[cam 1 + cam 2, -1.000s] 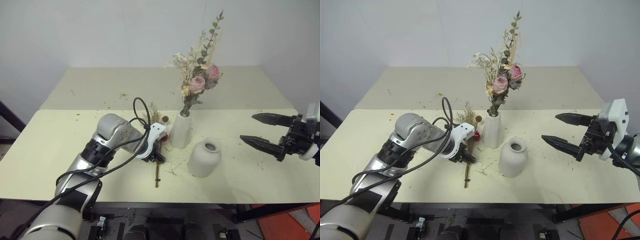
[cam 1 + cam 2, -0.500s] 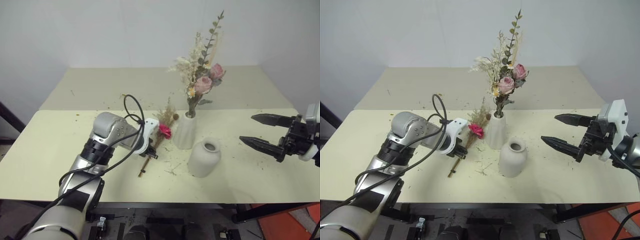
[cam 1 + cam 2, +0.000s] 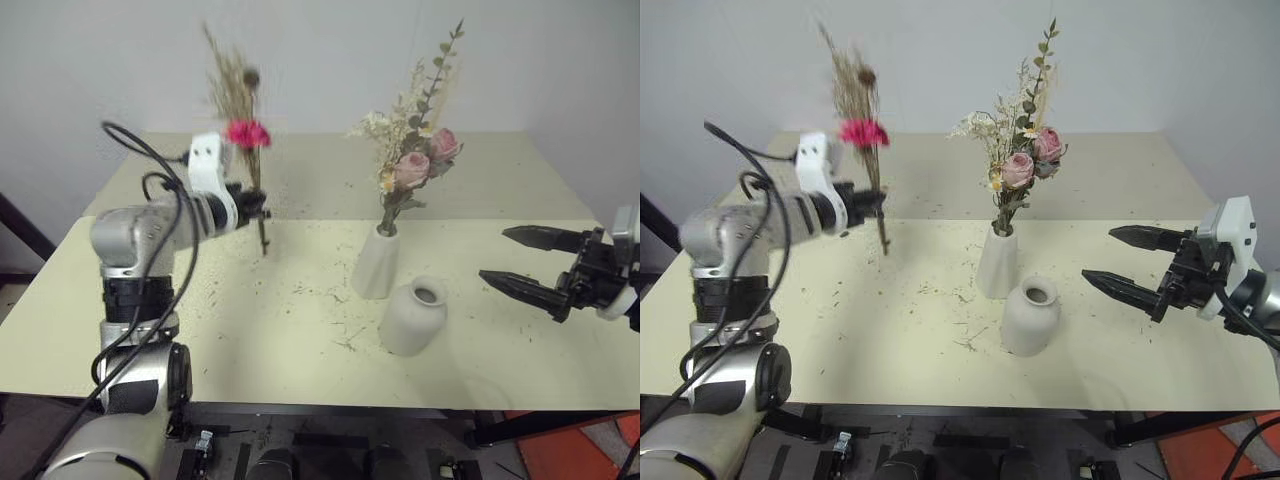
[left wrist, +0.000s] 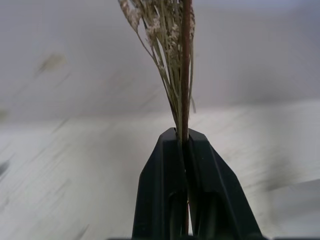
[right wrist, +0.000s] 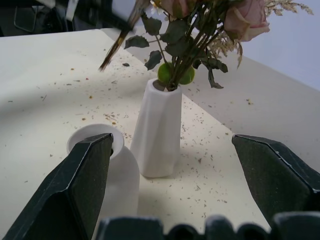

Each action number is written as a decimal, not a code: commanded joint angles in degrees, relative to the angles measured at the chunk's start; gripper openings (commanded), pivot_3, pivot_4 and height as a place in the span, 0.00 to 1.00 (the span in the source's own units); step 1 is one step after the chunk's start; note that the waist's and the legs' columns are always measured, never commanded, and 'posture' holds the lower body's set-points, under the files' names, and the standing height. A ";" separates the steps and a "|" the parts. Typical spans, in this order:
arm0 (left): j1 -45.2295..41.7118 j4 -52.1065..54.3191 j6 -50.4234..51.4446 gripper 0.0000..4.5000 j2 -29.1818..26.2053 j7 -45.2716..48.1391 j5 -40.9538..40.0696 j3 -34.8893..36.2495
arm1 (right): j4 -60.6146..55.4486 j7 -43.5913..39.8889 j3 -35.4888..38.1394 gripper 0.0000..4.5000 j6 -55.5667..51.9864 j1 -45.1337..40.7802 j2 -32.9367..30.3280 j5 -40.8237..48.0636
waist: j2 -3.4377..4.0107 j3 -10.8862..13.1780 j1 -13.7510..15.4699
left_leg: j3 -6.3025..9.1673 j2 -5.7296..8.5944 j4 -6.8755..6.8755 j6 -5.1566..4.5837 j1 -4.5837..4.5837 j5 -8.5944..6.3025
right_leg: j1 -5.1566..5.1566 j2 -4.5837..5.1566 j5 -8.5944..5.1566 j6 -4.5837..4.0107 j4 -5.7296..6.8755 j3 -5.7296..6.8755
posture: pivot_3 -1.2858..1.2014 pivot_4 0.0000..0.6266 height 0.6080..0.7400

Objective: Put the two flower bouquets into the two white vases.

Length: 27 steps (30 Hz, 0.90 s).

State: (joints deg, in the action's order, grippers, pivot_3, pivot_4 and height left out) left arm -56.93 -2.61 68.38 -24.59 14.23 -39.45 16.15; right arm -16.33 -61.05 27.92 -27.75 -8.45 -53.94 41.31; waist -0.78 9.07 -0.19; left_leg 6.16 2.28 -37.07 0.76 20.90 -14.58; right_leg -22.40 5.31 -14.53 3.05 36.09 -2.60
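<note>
Now, taking each thing by its reason:
Left gripper (image 3: 252, 203): pinching the low stems of the tan dried-grass bunch with a magenta daisy and brown ball (image 3: 240, 120), carrying it upright above the far-left table so the stem ends are pointing down for insertion.
Squat rounded white ceramic vase (image 3: 410, 317): sitting empty, near centre, mouth up, likely awaiting this bunch.
Tall slim white ceramic vase (image 3: 376, 263): just behind it, holding the cream-and-pink-rose bunch (image 3: 413, 160); 1 of 2 looks done.
Right gripper (image 3: 520, 262): waiting spread wide at the right, gripping nothing, probably ready to steady a vase.
Pale yellow table (image 3: 183, 285): littered with dried crumbs.

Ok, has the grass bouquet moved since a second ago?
Yes. The left gripper has lifted the grass bouquet off the table, up and leftward from the tall vase.
</note>
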 commanded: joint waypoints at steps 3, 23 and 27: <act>-2.31 7.62 -1.59 0.01 -1.05 12.49 -11.70 3.83 | 0.16 -0.23 1.44 1.00 0.39 -0.61 -0.98 0.29 | 0.01 -0.01 -0.23 | -0.01 0.00 0.00 -0.01 -0.03 -0.01 | 0.02 -0.01 0.00 0.00 0.01 -0.01 | 0.52 0.24 1.00; 1.17 13.74 -13.46 0.01 5.52 29.66 -18.31 -10.02 | 0.34 0.29 2.43 1.00 0.23 1.22 -1.36 0.05 | 0.00 0.00 -0.51 | -0.03 -0.01 -0.04 -0.02 -0.15 0.00 | 0.16 -0.06 0.00 0.00 0.01 -0.04 | 0.52 0.24 1.00; 2.01 12.28 -18.06 0.01 7.87 32.22 -14.07 -14.32 | 0.04 0.57 2.59 1.00 0.22 1.56 -1.30 0.01 | 0.00 0.00 -0.68 | -0.04 -0.01 -0.03 -0.03 -0.14 -0.01 | 0.16 -0.07 0.00 0.00 0.00 -0.05 | 0.52 0.24 1.00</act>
State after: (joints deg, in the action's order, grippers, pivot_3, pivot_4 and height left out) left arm -55.27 9.90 53.22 -17.04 44.99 -55.13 2.69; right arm -15.39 -60.87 28.58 -27.79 -6.42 -54.29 41.24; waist -0.78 9.07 -0.87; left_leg 6.12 2.27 -37.10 0.73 20.75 -14.59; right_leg -22.24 5.24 -14.53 3.05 36.09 -2.66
